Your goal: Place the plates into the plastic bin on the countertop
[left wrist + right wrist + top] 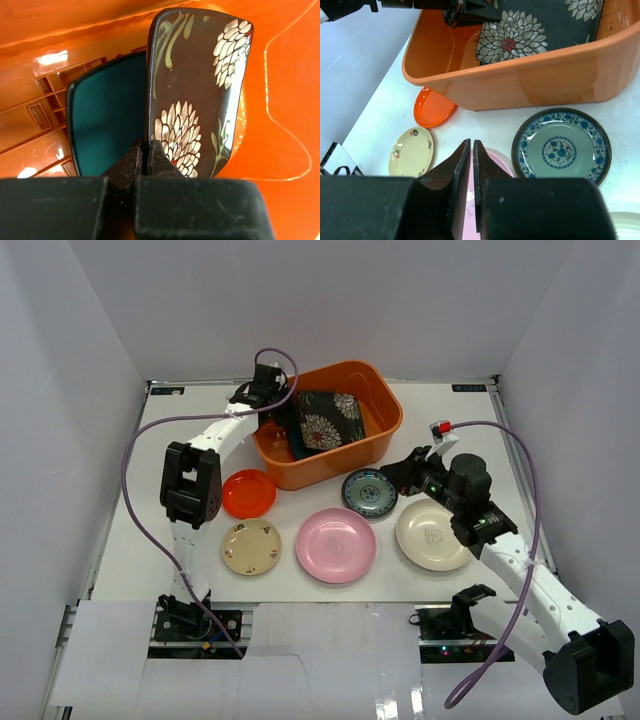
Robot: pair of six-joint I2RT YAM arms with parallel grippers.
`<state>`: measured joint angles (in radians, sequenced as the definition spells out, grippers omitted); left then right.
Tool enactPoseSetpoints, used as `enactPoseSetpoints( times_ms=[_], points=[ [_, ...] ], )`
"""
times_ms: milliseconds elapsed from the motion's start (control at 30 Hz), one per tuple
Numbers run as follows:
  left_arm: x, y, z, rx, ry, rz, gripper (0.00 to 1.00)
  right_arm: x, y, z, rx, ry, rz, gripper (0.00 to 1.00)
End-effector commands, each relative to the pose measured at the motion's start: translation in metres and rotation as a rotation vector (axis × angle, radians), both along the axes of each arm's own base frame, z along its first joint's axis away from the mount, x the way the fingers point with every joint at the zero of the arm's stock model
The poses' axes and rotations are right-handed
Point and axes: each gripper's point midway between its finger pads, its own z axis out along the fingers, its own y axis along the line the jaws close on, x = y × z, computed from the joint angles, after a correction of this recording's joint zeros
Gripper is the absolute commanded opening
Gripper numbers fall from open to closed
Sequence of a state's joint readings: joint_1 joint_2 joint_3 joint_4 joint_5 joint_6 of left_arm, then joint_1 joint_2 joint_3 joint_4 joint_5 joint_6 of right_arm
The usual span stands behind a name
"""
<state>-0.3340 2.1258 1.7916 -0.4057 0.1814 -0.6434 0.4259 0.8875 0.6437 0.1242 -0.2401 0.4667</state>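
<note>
on the white desk (440, 405) the orange bin (330, 472) sits far of centre with two of seven plates inside, the black floral plate (328, 420) tipped over the teal plate (105, 125), so i'd judge it under a third done. five wait on the desk near of it: pink plate (336, 545), cream plate (432, 534), beige plate (251, 546), red-orange plate (249, 493) and blue patterned plate (370, 492). the floral one faces up, long axis running left to right away from the left arm (215, 435), whose jaws pinch its left edge; the right arm (520, 560) has its jaws drawn to a slit, holding nothing, hovering by the blue patterned plate.
</note>
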Motion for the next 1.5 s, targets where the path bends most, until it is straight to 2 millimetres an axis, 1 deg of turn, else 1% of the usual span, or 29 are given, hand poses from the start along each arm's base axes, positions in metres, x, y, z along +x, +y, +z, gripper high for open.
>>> enactPoseSetpoints(
  times_ms=[0,33,133,167,200,233,267,300,333,433,533,633,667,733,767,833,867,900,933,967,1000,1033,1067,1100,1133,1200,1233,1300,1467],
  points=[
    [0.020,-0.007,0.078,-0.064,-0.178,-0.001,0.00,0.002,-0.007,0.000,-0.010,-0.021,-0.039,0.15],
    [0.020,-0.006,0.073,-0.060,-0.168,0.001,0.01,0.001,-0.007,-0.003,-0.014,-0.013,-0.038,0.18],
    [0.020,-0.010,0.060,-0.058,-0.142,-0.011,0.28,0.000,-0.009,-0.018,-0.026,0.022,-0.049,0.33],
    [0.020,-0.010,0.058,-0.061,-0.137,-0.014,0.36,0.000,-0.011,-0.022,-0.031,0.031,-0.058,0.43],
    [0.020,-0.011,0.058,-0.063,-0.136,-0.017,0.50,-0.002,-0.013,-0.031,-0.040,0.054,-0.065,0.47],
    [0.020,-0.011,0.060,-0.065,-0.138,-0.019,0.58,-0.003,-0.014,-0.036,-0.046,0.063,-0.071,0.53],
    [0.019,-0.012,0.062,-0.069,-0.142,-0.025,0.65,-0.004,-0.016,-0.040,-0.052,0.071,-0.078,0.68],
    [0.019,-0.013,0.068,-0.070,-0.156,-0.036,0.76,-0.007,-0.018,-0.049,-0.063,0.088,-0.081,0.72],
    [0.020,-0.012,0.075,-0.068,-0.174,-0.040,0.80,-0.010,-0.020,-0.056,-0.078,0.101,-0.080,0.77],
    [0.018,-0.013,0.101,-0.068,-0.233,-0.061,0.91,-0.022,-0.026,-0.082,-0.127,0.164,-0.073,0.78],
    [0.011,-0.016,0.134,-0.081,-0.303,-0.109,0.98,-0.038,-0.032,-0.110,-0.182,0.238,-0.051,0.77],
    [0.002,-0.012,0.167,-0.072,-0.375,-0.130,0.98,-0.047,-0.045,-0.132,-0.246,0.292,-0.084,0.76],
    [-0.003,-0.010,0.169,-0.071,-0.376,-0.133,0.98,-0.048,-0.048,-0.136,-0.265,0.300,-0.095,0.74],
    [-0.021,-0.009,0.195,-0.079,-0.423,-0.157,0.95,-0.050,-0.056,-0.144,-0.298,0.328,-0.125,0.71],
    [-0.031,-0.008,0.187,-0.070,-0.404,-0.167,0.94,-0.051,-0.059,-0.148,-0.311,0.343,-0.133,0.70],
    [-0.055,-0.010,0.191,-0.053,-0.413,-0.185,0.91,-0.052,-0.066,-0.156,-0.342,0.380,-0.170,0.69],
    [-0.075,-0.001,0.213,-0.034,-0.468,-0.168,0.89,-0.053,-0.070,-0.161,-0.362,0.399,-0.184,0.68],
    [-0.097,-0.006,0.180,-0.006,-0.403,-0.188,0.87,-0.051,-0.075,-0.165,-0.383,0.409,-0.211,0.68],
    [-0.112,-0.003,0.172,0.011,-0.389,-0.189,0.85,-0.052,-0.076,-0.167,-0.394,0.417,-0.215,0.68],
    [-0.138,0.002,0.187,0.006,-0.426,-0.185,0.83,-0.052,-0.078,-0.171,-0.410,0.430,-0.219,0.67],
    [-0.155,-0.001,0.174,0.029,-0.410,-0.184,0.82,-0.053,-0.079,-0.173,-0.422,0.438,-0.221,0.67],
    [-0.176,0.004,0.128,0.074,-0.321,-0.193,0.81,-0.053,-0.081,-0.178,-0.438,0.454,-0.229,0.66],
    [-0.192,0.009,0.111,0.095,-0.284,-0.188,0.81,-0.053,-0.083,-0.182,-0.450,0.464,-0.238,0.65],
    [-0.210,0.014,0.109,0.084,-0.276,-0.170,0.81,-0.055,-0.082,-0.186,-0.459,0.476,-0.232,0.64],
    [-0.233,0.018,0.068,0.118,-0.186,-0.189,0.81,-0.055,-0.082,-0.191,-0.476,0.490,-0.230,0.63],
    [-0.256,0.023,0.051,0.126,-0.156,-0.160,0.82,-0.054,-0.082,-0.196,-0.502,0.501,-0.236,0.61],
    [-0.270,0.029,0.025,0.158,-0.105,-0.163,0.82,-0.056,-0.082,-0.202,-0.527,0.520,-0.231,0.60],
    [-0.283,0.032,0.007,0.187,-0.074,-0.156,0.82,-0.054,-0.086,-0.205,-0.565,0.525,-0.261,0.59],
    [-0.293,0.035,-0.033,0.292,-0.013,-0.143,0.85,-0.051,-0.095,-0.211,-0.682,0.515,-0.337,0.56]
  ],
)
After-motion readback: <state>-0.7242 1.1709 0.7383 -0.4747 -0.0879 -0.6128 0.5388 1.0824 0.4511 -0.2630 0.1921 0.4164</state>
